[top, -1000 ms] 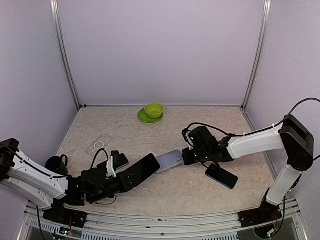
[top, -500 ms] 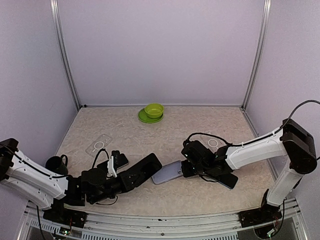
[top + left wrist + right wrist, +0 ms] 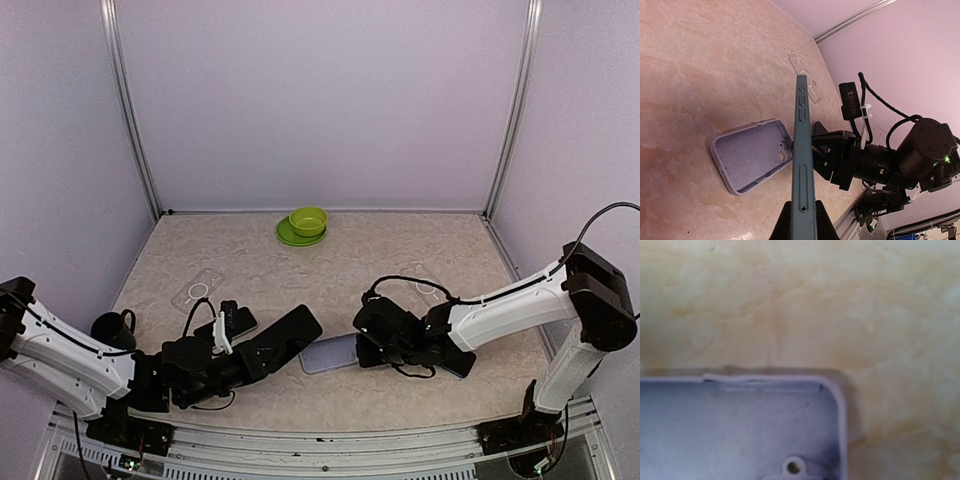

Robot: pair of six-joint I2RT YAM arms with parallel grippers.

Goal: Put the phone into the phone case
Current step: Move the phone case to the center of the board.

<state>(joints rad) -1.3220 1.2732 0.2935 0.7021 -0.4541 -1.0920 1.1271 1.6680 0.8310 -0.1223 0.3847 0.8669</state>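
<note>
The phone [image 3: 803, 150] is standing on edge in my left gripper [image 3: 238, 362]. Its fingers [image 3: 782, 226] are clamped tight on the lower end, so the slim dark slab with its side buttons is pointing out past the fingertips. I am holding it this way, I judge, so that one long edge can go down into the case first.

The case [image 3: 330, 352] is lying flat on the table [image 3: 400, 250] just beyond the phone's far end, open side up. It is a soft-looking lavender shell, matte inside, with rounded corners, a raised lip and a camera cut-out. The phone is not in it yet (it looks raised above the shell, not resting on it).

The right gripper [image 3: 366, 346] is sitting low at the case's far end, opposite the left fingers. That is likely to steady the shell against sliding on the smooth, marbled beige top. Its own camera is showing only a corner of the case, with the lip and a small hole and no fingers. So I cannot tell whether they are parted or pinching the rim.

Further out from the right fingers a clear case [image 3: 425, 285] is lying flat, and a second dark phone [image 3: 455, 360] is lying under that arm. A green bowl [image 3: 308, 220] is sitting far back.
</note>
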